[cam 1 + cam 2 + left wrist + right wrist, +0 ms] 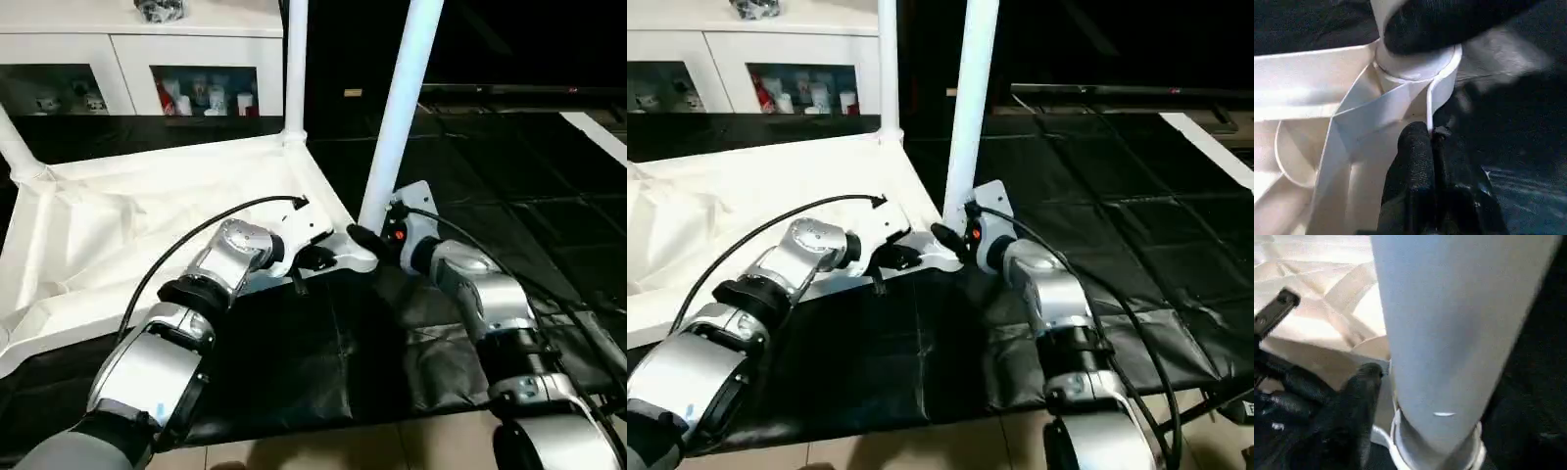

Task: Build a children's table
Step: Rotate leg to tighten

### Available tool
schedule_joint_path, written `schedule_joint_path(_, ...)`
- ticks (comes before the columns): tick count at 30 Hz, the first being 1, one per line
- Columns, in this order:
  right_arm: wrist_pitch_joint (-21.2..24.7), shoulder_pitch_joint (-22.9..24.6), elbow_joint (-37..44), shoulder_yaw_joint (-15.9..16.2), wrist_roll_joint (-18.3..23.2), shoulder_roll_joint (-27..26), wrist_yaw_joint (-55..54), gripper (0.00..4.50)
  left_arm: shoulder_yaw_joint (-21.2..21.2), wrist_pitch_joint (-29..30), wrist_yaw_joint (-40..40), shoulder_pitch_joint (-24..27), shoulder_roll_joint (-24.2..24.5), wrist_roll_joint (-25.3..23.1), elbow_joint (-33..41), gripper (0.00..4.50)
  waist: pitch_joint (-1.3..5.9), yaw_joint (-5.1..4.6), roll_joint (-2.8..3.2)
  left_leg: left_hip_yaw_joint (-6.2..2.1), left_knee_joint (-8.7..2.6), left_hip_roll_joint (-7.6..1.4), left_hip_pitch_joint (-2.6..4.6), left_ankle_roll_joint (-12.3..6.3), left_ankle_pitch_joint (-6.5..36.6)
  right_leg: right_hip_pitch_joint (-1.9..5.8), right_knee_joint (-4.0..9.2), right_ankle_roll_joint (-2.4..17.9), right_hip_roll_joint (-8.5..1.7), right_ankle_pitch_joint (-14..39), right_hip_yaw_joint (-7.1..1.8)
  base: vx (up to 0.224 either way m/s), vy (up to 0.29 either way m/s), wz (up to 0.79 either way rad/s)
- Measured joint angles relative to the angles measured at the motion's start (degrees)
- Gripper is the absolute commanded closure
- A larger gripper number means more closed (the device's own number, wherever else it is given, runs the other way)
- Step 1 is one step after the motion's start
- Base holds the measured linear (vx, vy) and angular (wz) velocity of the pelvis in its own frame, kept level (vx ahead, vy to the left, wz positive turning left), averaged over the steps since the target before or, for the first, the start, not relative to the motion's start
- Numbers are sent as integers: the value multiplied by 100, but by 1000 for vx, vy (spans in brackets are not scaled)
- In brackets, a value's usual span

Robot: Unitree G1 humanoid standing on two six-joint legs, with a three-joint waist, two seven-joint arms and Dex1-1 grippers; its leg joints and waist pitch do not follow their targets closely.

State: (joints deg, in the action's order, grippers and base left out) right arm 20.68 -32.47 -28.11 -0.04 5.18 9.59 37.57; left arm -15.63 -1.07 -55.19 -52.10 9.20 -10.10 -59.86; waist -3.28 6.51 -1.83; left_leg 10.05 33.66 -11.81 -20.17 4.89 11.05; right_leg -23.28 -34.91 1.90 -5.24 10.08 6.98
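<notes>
The upturned table (147,211) lies on a black mat (323,362) over pale floor, a glass-door cabinet (147,73) behind. Left fingers (1418,161) pressed together at its near-right corner; right fingers (1359,401) spread beside the leg (397,117).

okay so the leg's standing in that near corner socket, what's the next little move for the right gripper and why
Probably ease the right gripper a little away from the leg and watch whether it stands alone. The leg already rises upright out of the corner socket of the upturned table top, and the left gripper, shut, pinches the rim beside that socket. If the leg leans, press it deeper first.
</notes>
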Motion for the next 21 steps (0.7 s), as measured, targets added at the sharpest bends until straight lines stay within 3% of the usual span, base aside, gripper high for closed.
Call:
schedule_joint_path(6,-127,363,114,16,208,409,536,69,-131,-688,-173,-8,145,-133,-106,450,-11,65,8,0,1,-1,-14,-18,-5,-11,-1,2,0,4,1,0,0,0)
schedule_joint_path(10,-102,674,400,-202,490,662,941,38,-180,-995,-79,-58,200,-217,-248,450,-18,134,-3,1,5,-2,-13,-15,-6,-12,-6,4,0,3,1,0,0,0)
schedule_joint_path(17,70,1088,1187,-300,1081,1082,1765,8,-142,-1114,-180,-61,253,-162,-270,450,-24,190,-14,1,12,-2,-17,-22,-8,-13,-6,4,0,1,1,0,0,0)
schedule_joint_path(18,167,1159,1361,-296,1209,1128,1931,2,-113,-1093,-290,-30,277,-97,-207,423,-25,197,-14,1,12,-2,-22,-32,-13,-17,-6,4,0,1,1,0,0,0)
schedule_joint_path(21,508,1305,1865,-294,1691,1126,2342,0,29,-813,-670,81,408,170,269,407,-26,207,-12,1,13,-6,-39,-35,-13,-37,-12,4,0,2,2,0,0,0)
